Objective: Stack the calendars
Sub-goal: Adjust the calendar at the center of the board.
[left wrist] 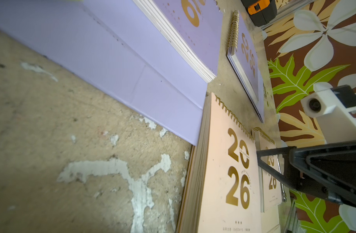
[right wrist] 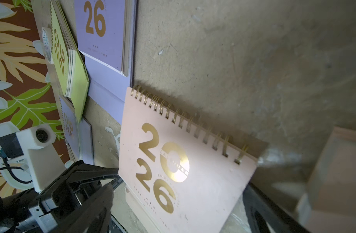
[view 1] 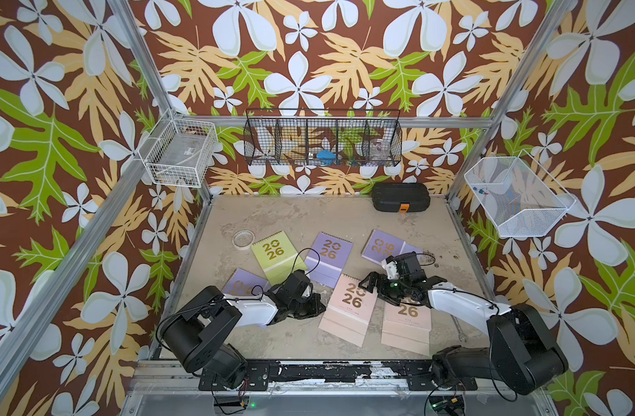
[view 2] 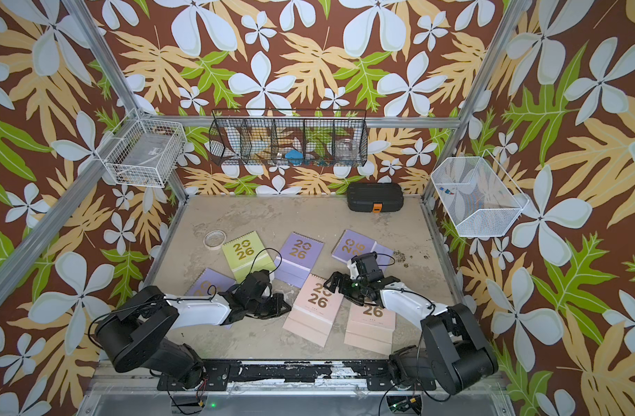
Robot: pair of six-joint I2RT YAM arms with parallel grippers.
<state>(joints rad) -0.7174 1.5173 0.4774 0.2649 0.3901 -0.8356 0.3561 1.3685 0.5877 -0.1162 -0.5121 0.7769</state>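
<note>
Several calendars with gold "2026" covers lie flat on the table: a lime green one, lilac ones, the last partly under my left arm, and two pale pink ones. My right gripper hangs open over the middle pink calendar. In the right wrist view its fingers stand on either side of the cover. My left gripper is shut and empty, low on the table at that calendar's left edge.
A black case with an orange latch stands at the back. A roll of clear tape lies beside the green calendar. A wrench lies near the right edge. Wire baskets hang on the walls.
</note>
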